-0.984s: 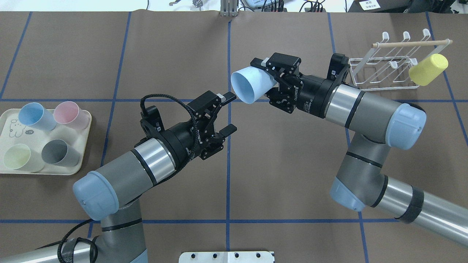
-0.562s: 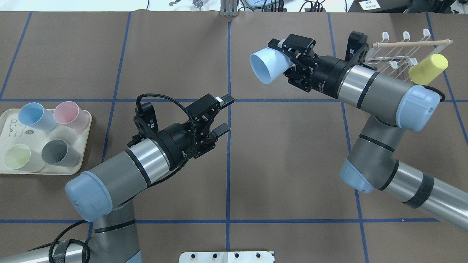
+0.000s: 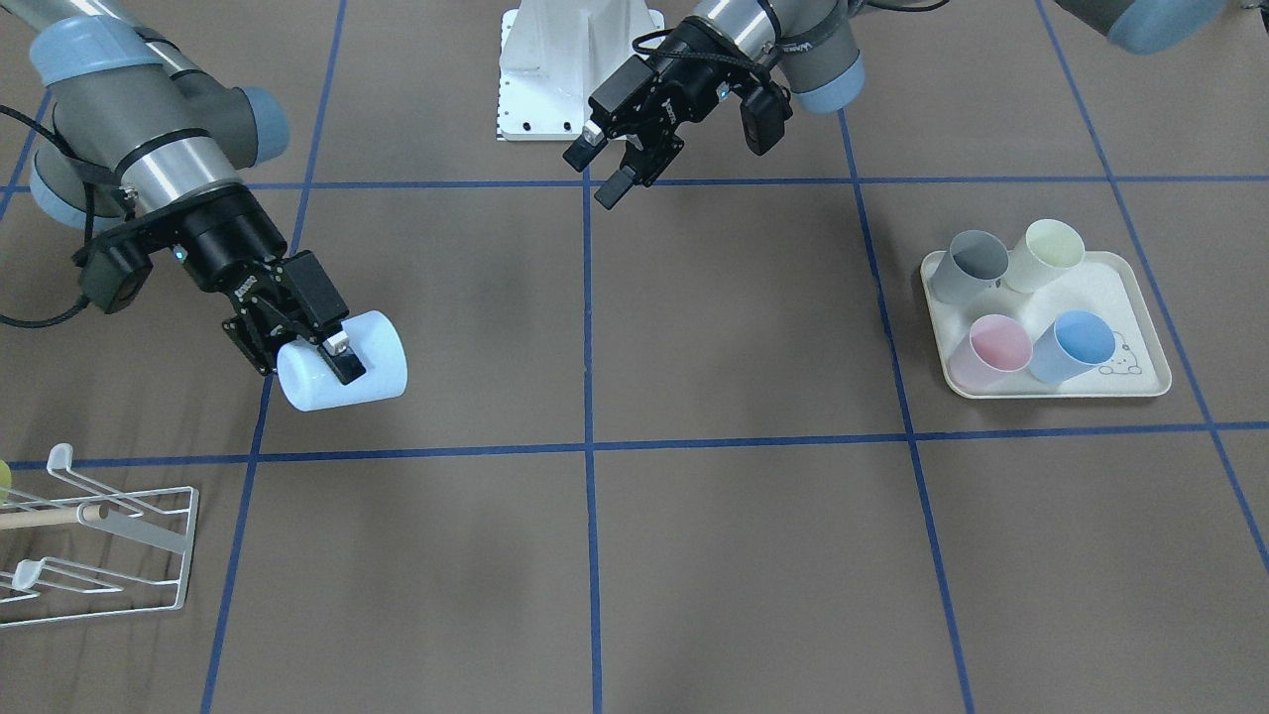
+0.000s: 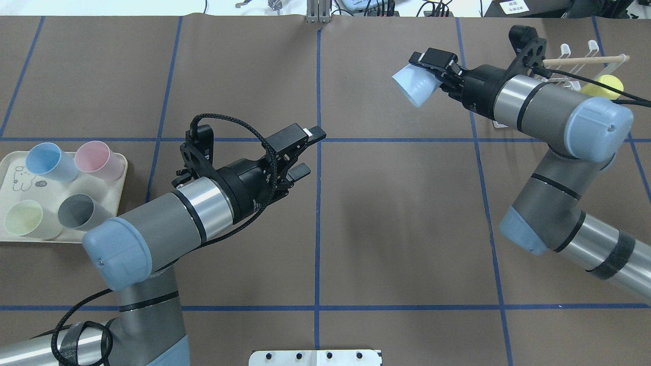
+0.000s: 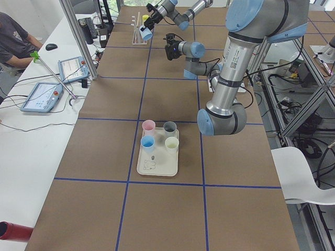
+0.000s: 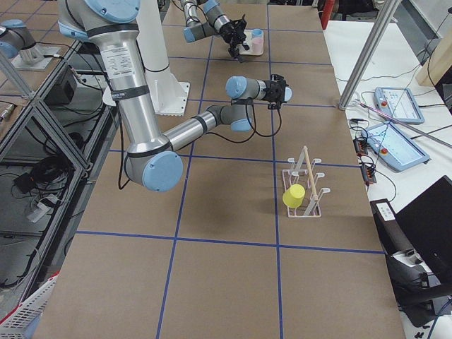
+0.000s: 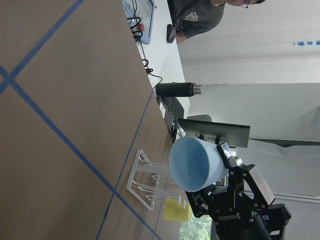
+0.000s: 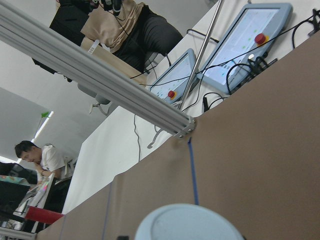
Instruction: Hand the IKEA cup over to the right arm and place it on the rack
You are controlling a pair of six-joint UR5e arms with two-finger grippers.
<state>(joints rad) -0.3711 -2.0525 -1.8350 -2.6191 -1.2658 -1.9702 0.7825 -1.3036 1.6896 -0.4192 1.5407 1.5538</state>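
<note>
My right gripper (image 4: 426,73) is shut on a pale blue IKEA cup (image 4: 412,86) and holds it on its side above the table, mouth towards the table's middle. It also shows in the front-facing view, gripper (image 3: 332,362) on cup (image 3: 372,357). The white wire rack (image 4: 564,51) with its wooden dowel stands just behind that arm's wrist and carries a yellow cup (image 4: 602,86). My left gripper (image 4: 311,152) is open and empty near the table's centre line, well apart from the cup. The left wrist view shows the cup's mouth (image 7: 192,162) in front of the rack (image 7: 145,180).
A cream tray (image 4: 15,178) at the left edge holds several cups: blue (image 4: 46,160), pink (image 4: 96,158), yellow-green and grey. The robot's base plate (image 4: 315,357) is at the near edge. Operators sit beyond the table's far side.
My right arm has carried the pale blue cup to the right and farther back, close to the rack. My left arm has drawn back slightly, gripper still open.
</note>
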